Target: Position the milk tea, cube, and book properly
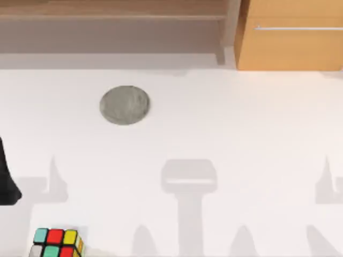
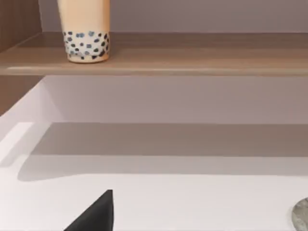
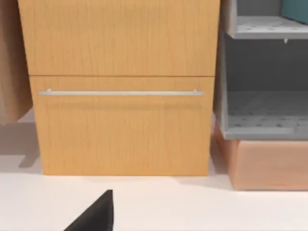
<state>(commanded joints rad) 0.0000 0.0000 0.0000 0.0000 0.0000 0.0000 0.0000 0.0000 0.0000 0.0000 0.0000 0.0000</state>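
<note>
The white desk (image 1: 225, 123) holds a flat grey round disc (image 1: 125, 105) toward the left and back. The small puzzle cube with red, green, yellow, teal and white squares and black edges (image 1: 57, 242) sits at the front left of the desk, right at the near edge of the top view. It is well apart from the disc. A dark part of the left arm (image 1: 7, 176) pokes in at the left edge of the top view, a little behind the cube. I cannot tell if the left hand is apart or together. In the left wrist view, the tall clear cup of peach-orange milk tea with dark pearls at its base (image 2: 85, 33) stands upright on a long brown wooden shelf (image 2: 192, 55) above the desk. In the right wrist view, a light wooden cabinet with a thin silver handle bar (image 3: 120, 93) stands on the desk, and a grey rack with dotted shelves (image 3: 264, 72) is just beside it. I cannot tell the state of the right hand either.
</note>
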